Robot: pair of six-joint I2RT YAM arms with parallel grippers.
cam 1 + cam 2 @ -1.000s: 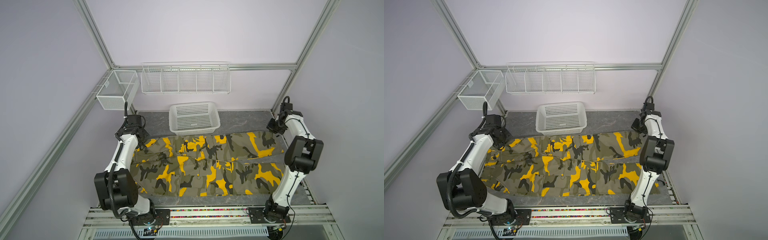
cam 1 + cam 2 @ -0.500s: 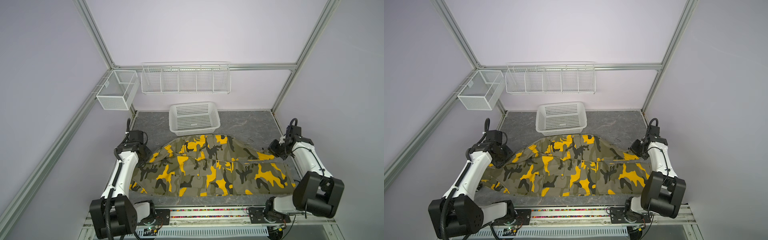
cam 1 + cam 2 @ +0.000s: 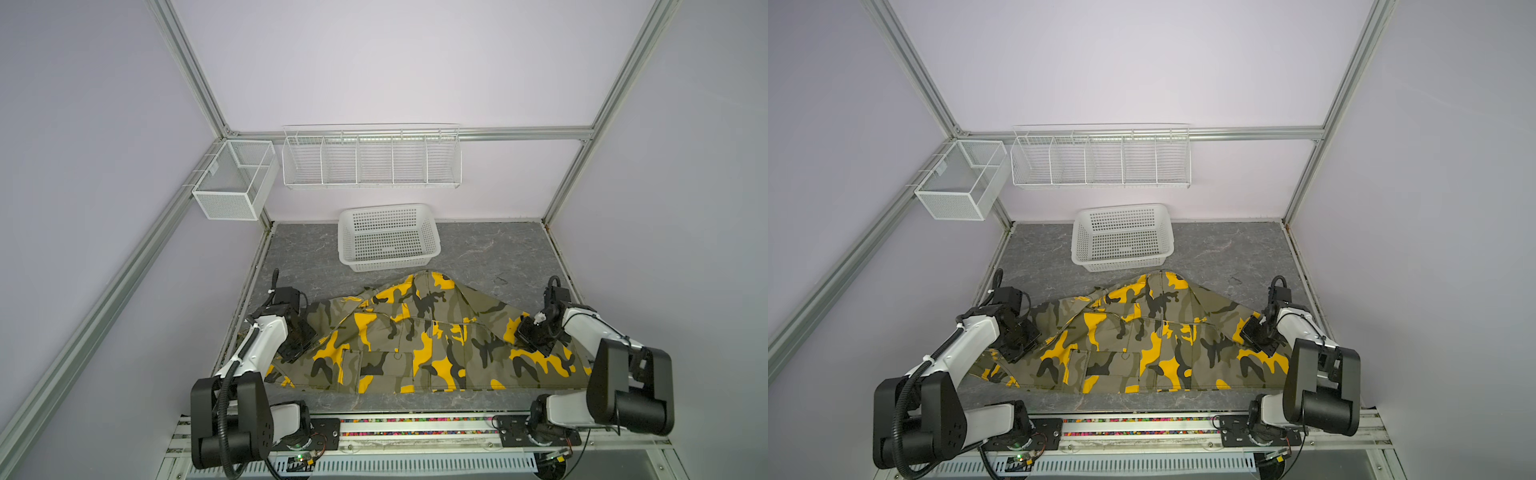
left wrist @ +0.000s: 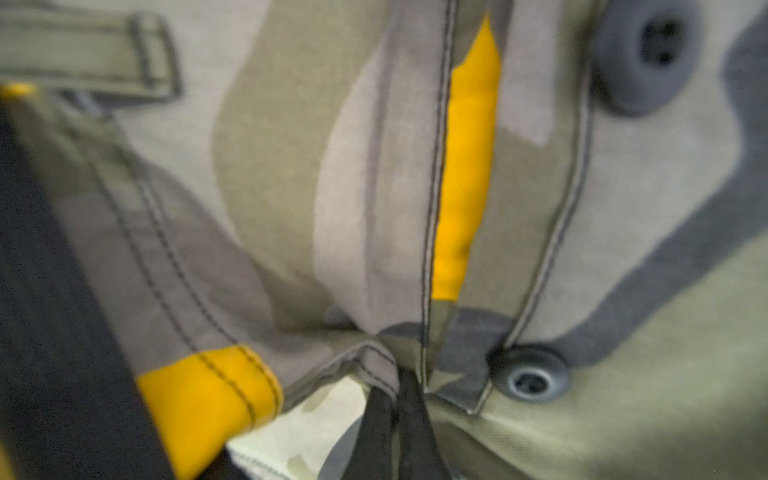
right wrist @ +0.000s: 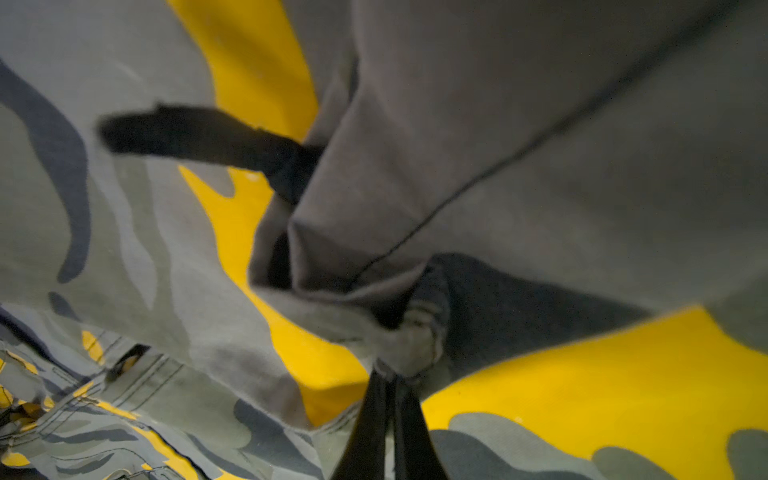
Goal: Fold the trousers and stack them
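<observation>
One pair of trousers, one white basket

The trousers lie across the front of the table, the left gripper at their left end, the right gripper at their right end. The basket stands just behind them, below a wall rack.

Both top views high, overlapping; wrist views close-up.

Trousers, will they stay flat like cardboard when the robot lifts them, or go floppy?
Probably floppy: the trousers drape and crease between the left gripper and right gripper, both shut on them. Double seams and buttons hint at some weight, so the middle may sag.
</observation>
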